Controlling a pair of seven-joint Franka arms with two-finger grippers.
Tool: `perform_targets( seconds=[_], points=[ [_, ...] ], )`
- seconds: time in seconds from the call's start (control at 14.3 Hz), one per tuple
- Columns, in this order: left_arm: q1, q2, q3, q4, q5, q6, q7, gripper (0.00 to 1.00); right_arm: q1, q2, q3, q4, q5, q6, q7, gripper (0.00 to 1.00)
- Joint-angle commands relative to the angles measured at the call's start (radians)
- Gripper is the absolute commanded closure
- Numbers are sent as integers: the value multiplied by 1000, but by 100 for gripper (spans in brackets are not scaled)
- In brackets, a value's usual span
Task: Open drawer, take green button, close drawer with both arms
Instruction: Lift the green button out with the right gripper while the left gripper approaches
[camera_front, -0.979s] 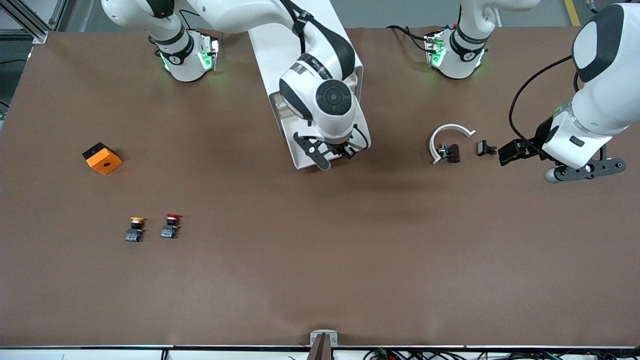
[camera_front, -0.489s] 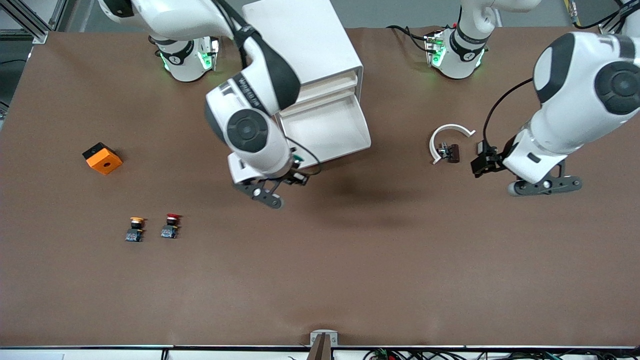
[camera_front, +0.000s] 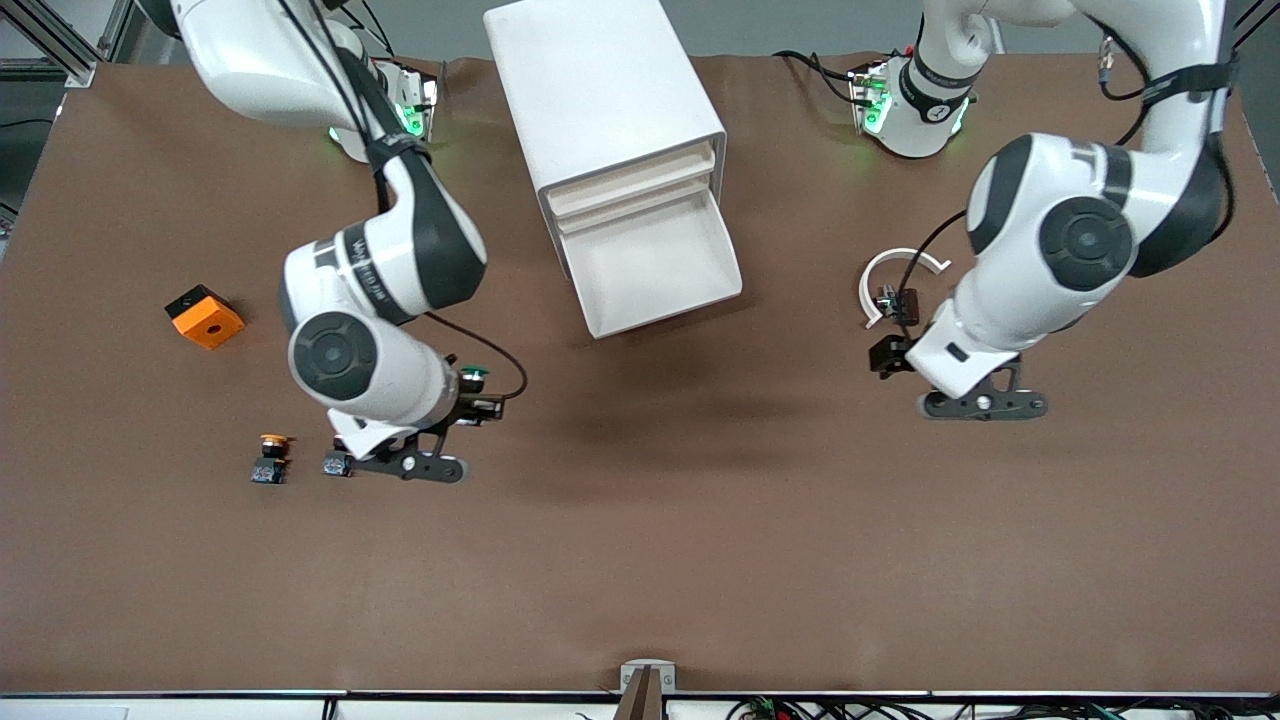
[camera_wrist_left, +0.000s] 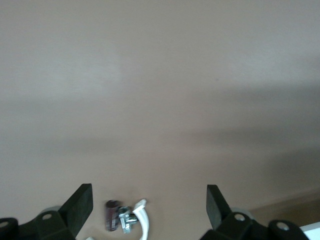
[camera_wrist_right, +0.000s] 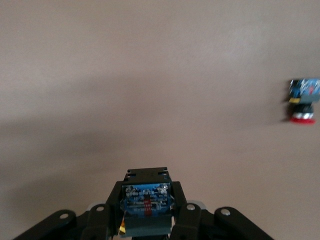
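I've swung my right claw (camera_front: 478, 392), clenched on the button (camera_front: 473, 376), off the open drawer (camera_front: 655, 268); left claw (camera_wrist_left: 149, 210) hangs released.

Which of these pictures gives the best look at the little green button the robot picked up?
The right wrist view: the button sits close up, clamped by its blue base in the right gripper. The front view shows only its tiny green cap. The left wrist view does not show it.

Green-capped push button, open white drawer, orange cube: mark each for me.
Green-capped push button (camera_front: 473, 375), front view, on its green cap.
Open white drawer (camera_front: 655, 262), front view, on its bare floor.
Orange cube (camera_front: 207, 320), front view, on its top face.
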Motion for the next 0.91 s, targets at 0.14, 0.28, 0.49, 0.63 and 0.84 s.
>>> perform_targets(
  seconds=[0.14,0.28,0.49,0.63,0.84],
  points=[
    [-115,96,-4,-9,18,107,-191,0,-90,-21,18,-106,-44,118,-192,100],
    [-176,145,-7,-10,17,152,-269,0,-110,-28,18,-155,-58,157,-209,100],
    [-261,219,-8,-9,10,250,-410,0,-121,-61,18,-304,-69,307,-212,100],
    [-296,256,-11,-7,0,288,-487,0,-132,-61,18,-382,-72,408,-210,100],
    [-312,299,-42,-6,-62,291,-532,0,-139,-54,15,-467,-72,528,-181,100]
  ],
)
